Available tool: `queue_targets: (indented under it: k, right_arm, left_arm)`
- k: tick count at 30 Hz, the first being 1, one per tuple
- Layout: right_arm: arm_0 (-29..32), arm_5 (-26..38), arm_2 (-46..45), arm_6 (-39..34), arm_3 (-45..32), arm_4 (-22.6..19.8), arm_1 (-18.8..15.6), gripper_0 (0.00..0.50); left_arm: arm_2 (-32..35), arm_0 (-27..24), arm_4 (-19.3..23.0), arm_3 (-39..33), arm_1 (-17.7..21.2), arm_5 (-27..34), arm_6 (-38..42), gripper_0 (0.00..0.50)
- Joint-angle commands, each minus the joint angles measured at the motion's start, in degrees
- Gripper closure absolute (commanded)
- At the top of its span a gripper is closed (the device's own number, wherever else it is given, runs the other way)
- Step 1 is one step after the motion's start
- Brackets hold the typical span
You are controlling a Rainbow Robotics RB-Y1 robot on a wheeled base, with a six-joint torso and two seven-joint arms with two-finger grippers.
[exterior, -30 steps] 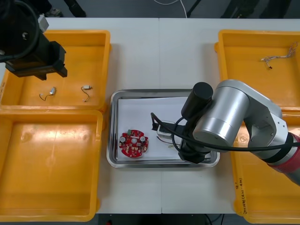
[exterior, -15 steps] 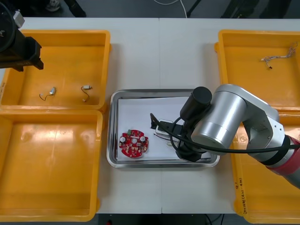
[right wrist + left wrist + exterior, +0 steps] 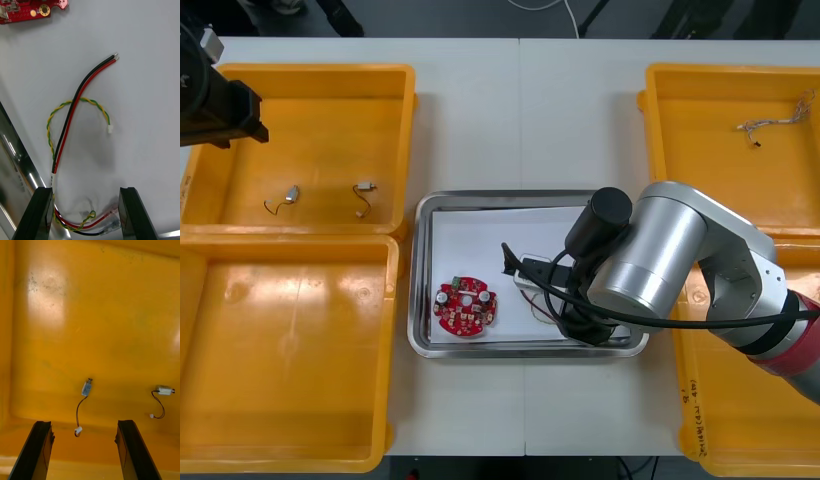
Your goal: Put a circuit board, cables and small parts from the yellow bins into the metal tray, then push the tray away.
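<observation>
**A:** Toward the near right corner of the metal tray (image 3: 420, 300), the right gripper (image 3: 85, 197) hangs with its fingers spread and nothing pinched between them.

**B:** So the cables are down?

**A:** Yes. The red and black cable (image 3: 77, 108) and the twisted yellow and green cable (image 3: 56, 112) lie crossed and loose on the white liner. A second ago only bits of them showed beside the arm.

**B:** And the board?

**A:** The circuit board (image 3: 465, 307) sits by the tray's near left corner, well apart from the cables.

**B:** What's left, then?

**A:** The small metal parts (image 3: 290, 195), I'd judge. Both still lie in the far left yellow bin (image 3: 395, 130). The left gripper (image 3: 82, 427), also spread and holding nothing, has drawn back toward the table's far left corner. It looks down on them and is likely to fetch one next.
</observation>
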Motion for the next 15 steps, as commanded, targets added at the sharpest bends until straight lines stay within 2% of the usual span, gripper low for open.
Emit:
queue_targets:
  k: [1, 6, 15]
  right_arm:
    - [0.47, -0.44, -0.59, -0.50, -0.54, 1.20, 1.69, 0.000]
    - [-0.15, 1.67, -3.75, -0.59, -1.24, 0.50, 2.65, 0.000]
    - [-3.40, 13.36, -9.73, -0.76, -5.55, -0.55, 4.85, 0.000]
  left_arm:
    - [0.78, 0.19, -1.34, 4.31, -1.81, -3.63, -11.52, 0.000]
    - [-1.68, 0.19, -2.30, 6.94, -3.04, -6.18, -13.98, 0.000]
    - [-5.20, 0.19, -4.32, 7.12, -5.85, -7.67, -13.45, 0.000]
